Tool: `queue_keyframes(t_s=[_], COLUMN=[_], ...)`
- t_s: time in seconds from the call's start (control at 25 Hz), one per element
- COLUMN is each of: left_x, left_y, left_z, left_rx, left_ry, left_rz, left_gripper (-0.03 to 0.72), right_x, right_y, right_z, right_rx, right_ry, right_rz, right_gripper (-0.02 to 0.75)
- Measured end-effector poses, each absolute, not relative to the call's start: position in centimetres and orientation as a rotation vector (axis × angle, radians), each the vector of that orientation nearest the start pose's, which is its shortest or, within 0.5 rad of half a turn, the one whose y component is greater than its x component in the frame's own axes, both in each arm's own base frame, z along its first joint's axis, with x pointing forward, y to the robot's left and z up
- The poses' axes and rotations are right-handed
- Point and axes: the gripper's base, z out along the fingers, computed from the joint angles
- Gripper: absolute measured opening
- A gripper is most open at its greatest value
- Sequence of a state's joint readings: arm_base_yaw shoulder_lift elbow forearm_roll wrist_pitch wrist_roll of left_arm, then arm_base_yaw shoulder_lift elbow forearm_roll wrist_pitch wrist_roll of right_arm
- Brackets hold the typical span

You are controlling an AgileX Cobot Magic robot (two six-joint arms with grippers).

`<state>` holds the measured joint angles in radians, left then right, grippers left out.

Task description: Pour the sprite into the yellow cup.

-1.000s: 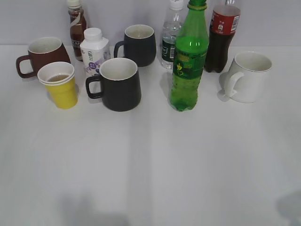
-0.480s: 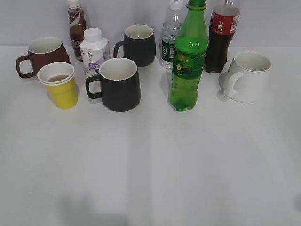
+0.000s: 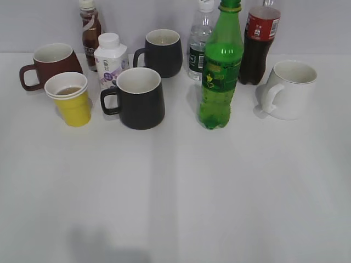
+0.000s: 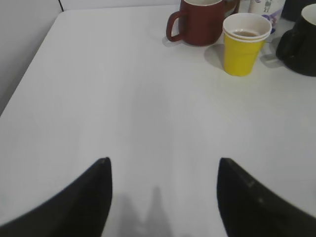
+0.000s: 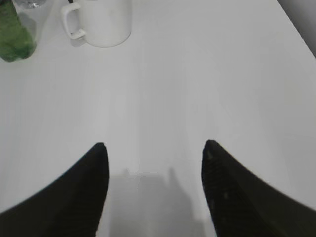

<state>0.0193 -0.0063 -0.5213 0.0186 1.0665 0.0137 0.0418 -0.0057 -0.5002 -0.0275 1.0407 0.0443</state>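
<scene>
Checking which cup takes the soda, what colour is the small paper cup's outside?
Yellow, with a white rim; the paper cup shows best in the left wrist view.

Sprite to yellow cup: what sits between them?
In the exterior view, a black mug stands between the sprite and the yellow cup. Otherwise the table there is bare.
</scene>
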Motion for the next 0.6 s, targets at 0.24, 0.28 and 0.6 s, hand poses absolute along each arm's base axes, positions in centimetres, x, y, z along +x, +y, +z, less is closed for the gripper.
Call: queue_keyframes(t_s=[0.24, 0.28, 0.6], left_x=[-0.87, -0.87, -0.87], left_y=[0.14, 0.14, 0.14], left_z=[28.23, 28.23, 28.23], left_rx=[-0.007, -0.007, -0.007], left_ry=[2.023, 2.023, 2.023], left_rz=[0.044, 0.044, 0.044], left_gripper=[0.509, 0.509, 0.509], right_x=[-0.51, -0.52, -0.52], right_y=[-0.24, -0.24, -0.24], right_z=[27.86, 27.85, 27.86], right_rx=[0.004, 0.004, 0.004], right_ry=[2.017, 2.018, 2.017], right_rz=[0.022, 0.022, 0.022], right_gripper=[0.448, 0.448, 0.448])
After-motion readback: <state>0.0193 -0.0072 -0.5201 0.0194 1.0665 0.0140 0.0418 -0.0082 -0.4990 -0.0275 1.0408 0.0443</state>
